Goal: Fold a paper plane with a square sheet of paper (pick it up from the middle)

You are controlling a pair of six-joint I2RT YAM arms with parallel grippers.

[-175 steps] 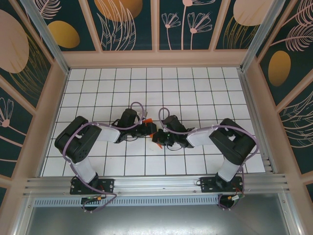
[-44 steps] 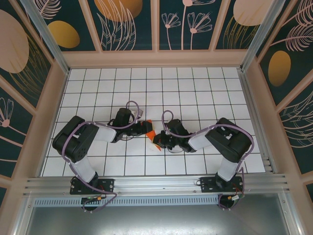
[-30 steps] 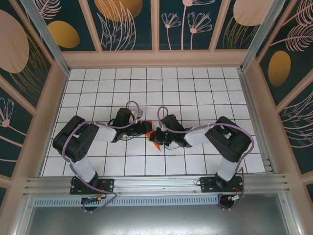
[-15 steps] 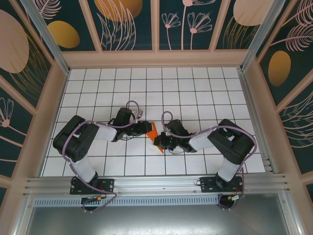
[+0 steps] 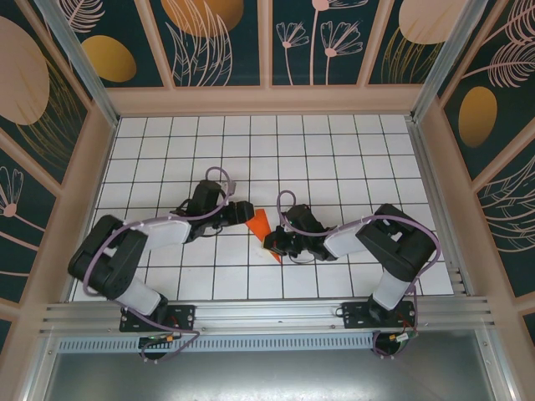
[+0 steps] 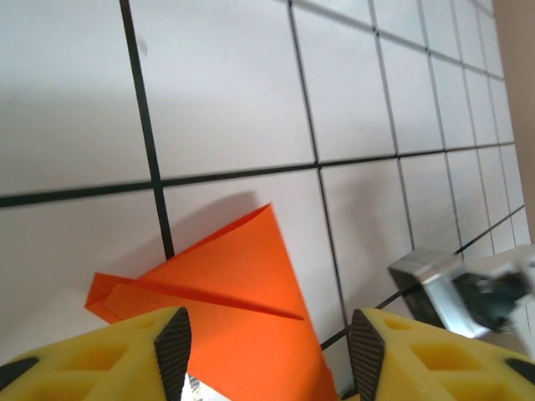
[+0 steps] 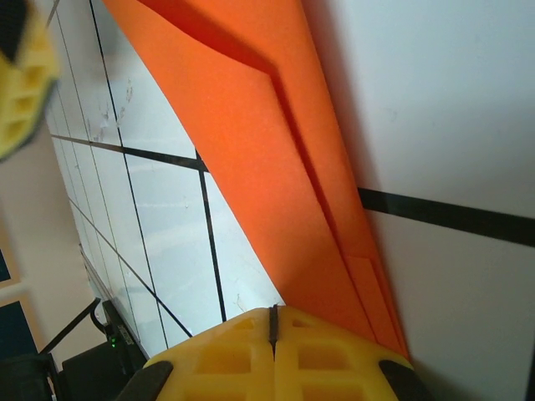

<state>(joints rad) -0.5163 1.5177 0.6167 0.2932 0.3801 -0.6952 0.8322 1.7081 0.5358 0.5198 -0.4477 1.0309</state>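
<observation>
Orange paper (image 5: 260,224) pinched by right tool (image 7: 272,316) (left tool (image 6: 269,338) gapes, holding nothing).

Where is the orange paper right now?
In the top view the orange paper is near the middle of the tiled table. The right gripper pinches its near end, and the left gripper stands open just left of it.

Orange paper (image 5: 260,225): folded into a narrow, pointed wedge with layered flaps.
Pose: tilted, its wide end lifted off the white tiles (image 5: 234,276), shadow beneath.
Place: mid-table, narrow end pinched in my right gripper (image 7: 272,316).
</observation>
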